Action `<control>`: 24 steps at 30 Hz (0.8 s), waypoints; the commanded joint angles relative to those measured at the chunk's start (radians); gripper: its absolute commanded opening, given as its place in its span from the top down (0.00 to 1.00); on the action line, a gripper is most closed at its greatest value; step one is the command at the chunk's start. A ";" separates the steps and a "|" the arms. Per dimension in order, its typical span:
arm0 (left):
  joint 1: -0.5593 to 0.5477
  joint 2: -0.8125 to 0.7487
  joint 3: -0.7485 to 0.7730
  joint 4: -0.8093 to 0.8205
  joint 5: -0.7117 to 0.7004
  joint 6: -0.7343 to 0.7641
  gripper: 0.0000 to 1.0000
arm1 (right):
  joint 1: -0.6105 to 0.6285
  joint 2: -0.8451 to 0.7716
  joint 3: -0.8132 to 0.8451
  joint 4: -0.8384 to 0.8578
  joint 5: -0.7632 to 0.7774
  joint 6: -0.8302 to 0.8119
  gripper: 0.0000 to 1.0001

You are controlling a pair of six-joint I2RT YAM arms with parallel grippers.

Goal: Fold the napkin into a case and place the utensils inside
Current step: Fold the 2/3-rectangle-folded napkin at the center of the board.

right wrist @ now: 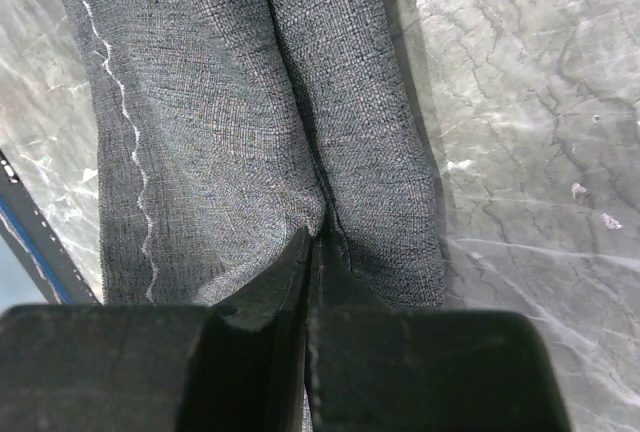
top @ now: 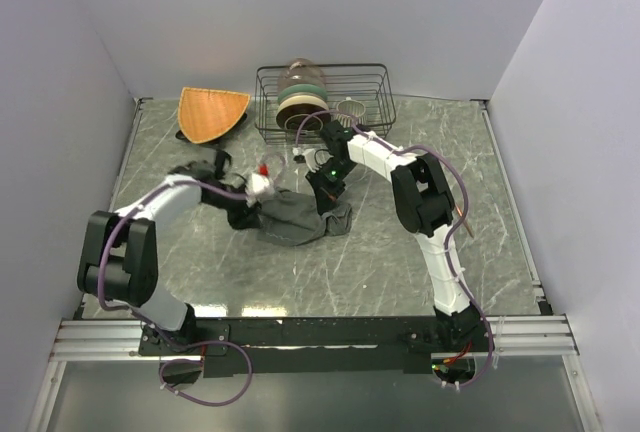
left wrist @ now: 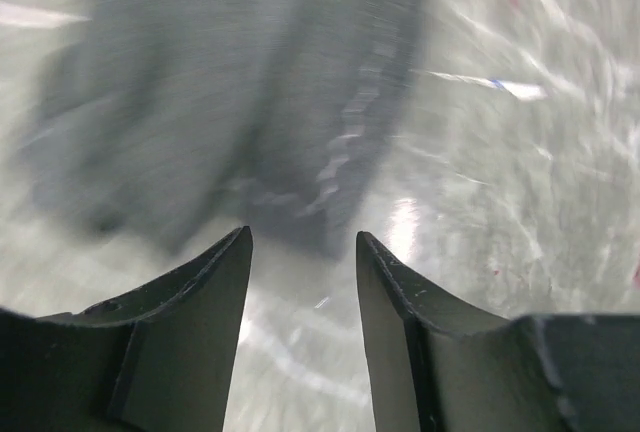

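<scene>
The dark grey napkin lies bunched up in the middle of the table. My right gripper is at its far right part. In the right wrist view the jaws are shut on a raised fold of the napkin. My left gripper is at the cloth's left edge. Its wrist view is blurred, and the left gripper stands open with only table between the fingers and the napkin just ahead. Of the utensils I see only a thin copper-coloured sliver beside the right arm.
A black wire rack with stacked dishes and a small cup stands at the back centre. An orange woven fan-shaped mat lies at the back left. White walls close off three sides.
</scene>
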 commanded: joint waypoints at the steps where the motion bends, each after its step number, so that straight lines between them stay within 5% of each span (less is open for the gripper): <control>1: -0.134 -0.004 -0.083 0.104 -0.149 0.219 0.48 | -0.018 0.038 0.024 -0.036 0.037 -0.047 1.00; 12: -0.250 0.137 -0.052 0.097 -0.312 0.301 0.54 | -0.025 0.049 0.034 -0.067 0.012 -0.084 1.00; 24: -0.270 0.090 -0.037 -0.058 -0.318 0.349 0.53 | -0.025 0.073 0.074 -0.130 -0.020 -0.134 1.00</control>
